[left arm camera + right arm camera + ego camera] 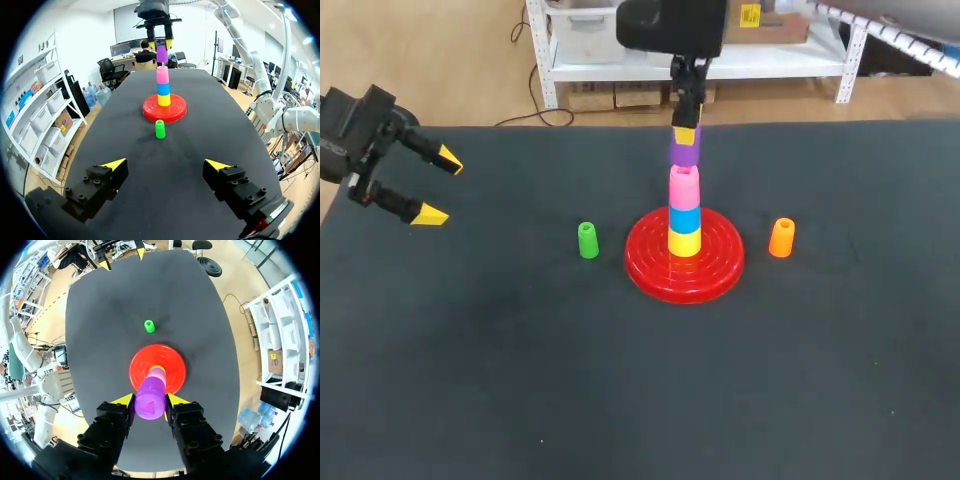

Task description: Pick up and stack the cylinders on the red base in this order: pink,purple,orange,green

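A red base [685, 270] sits mid-table and carries a stack of yellow, blue and pink cylinders [684, 190]. My right gripper [685, 132] hangs straight above the stack, shut on a purple cylinder [685, 152] [150, 398] that hovers just over the pink one. The green cylinder [588, 240] [160, 129] stands left of the base, the orange cylinder [781, 237] right of it. My left gripper [440, 185] [165, 165] stays open and empty at the table's far left edge, well away from the base [164, 108] [157, 368].
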Controlling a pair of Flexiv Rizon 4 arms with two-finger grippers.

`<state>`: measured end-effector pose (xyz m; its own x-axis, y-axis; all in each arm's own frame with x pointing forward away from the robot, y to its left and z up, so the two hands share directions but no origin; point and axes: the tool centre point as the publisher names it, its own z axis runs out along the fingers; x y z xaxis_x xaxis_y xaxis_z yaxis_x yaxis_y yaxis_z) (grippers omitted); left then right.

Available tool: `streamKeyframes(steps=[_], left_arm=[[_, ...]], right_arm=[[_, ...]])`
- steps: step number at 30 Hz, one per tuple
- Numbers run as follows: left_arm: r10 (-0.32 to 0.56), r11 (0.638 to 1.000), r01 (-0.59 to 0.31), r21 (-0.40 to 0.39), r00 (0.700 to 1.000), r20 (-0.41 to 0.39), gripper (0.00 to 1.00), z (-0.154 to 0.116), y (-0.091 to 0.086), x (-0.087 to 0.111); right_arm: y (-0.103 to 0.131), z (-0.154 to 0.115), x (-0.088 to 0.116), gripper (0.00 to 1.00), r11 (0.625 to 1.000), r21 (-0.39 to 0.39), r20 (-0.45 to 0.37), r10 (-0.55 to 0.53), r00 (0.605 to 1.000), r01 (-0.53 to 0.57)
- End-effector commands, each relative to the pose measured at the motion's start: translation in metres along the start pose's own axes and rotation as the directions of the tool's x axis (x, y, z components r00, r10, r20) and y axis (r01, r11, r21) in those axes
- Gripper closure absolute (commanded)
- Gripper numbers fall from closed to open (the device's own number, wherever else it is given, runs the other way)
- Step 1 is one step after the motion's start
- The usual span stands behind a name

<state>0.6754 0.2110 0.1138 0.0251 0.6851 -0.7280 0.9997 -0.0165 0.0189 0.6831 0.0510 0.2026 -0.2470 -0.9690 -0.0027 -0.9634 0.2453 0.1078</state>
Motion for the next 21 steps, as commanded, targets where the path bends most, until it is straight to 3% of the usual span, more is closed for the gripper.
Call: streamKeyframes(steps=[1, 21], left_arm=[[0.001, 1.0, -0.001, -0.003, 1.0, -0.001, 0.0, 0.0, -0.001, 0.0], [0.001, 1.0, -0.001, -0.003, 1.0, -0.001, 0.0, 0.0, -0.001, 0.0]], right_arm=[[-0.003, 0.0, -0.005, 1.0, 1.0, -0.011, -0.017, 0.004, 1.0, -0.004], [-0.001, 0.01, 0.002, 1.0, 0.999, -0.028, -0.026, 0.042, 0.999, -0.043]])
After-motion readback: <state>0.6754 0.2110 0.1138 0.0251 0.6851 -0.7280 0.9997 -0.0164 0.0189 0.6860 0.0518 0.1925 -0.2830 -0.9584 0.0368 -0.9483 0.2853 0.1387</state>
